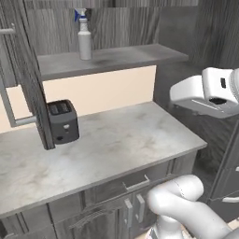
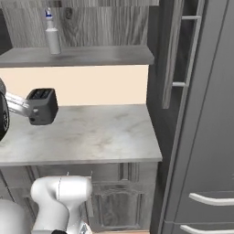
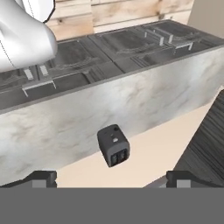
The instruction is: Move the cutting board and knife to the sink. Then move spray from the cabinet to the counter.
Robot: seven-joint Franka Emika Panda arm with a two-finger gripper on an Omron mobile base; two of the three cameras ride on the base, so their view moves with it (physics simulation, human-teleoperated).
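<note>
The spray (image 1: pixel 84 35) (image 2: pixel 52 34), a pale bottle with a blue trigger nozzle, stands upright on the bottom shelf of the open upper cabinet (image 1: pixel 112 58) (image 2: pixel 91 55), near its back wall. Below it lies the marbled counter (image 1: pixel 116 144) (image 2: pixel 91 132) (image 3: pixel 109 109). My gripper (image 3: pixel 111 177) is open, its two dark tips spread wide with nothing between them, looking down at the counter from well above in a rolled-over hand view. The cutting board, the knife and the sink are out of view.
A dark toaster (image 1: pixel 63 120) (image 2: pixel 42 106) (image 3: pixel 113 145) sits at the back left of the counter. The cabinet's door (image 1: pixel 28 79) hangs open over it, bar handle outward. A tall dark unit with silver handles (image 2: pixel 205 199) bounds the counter's right end.
</note>
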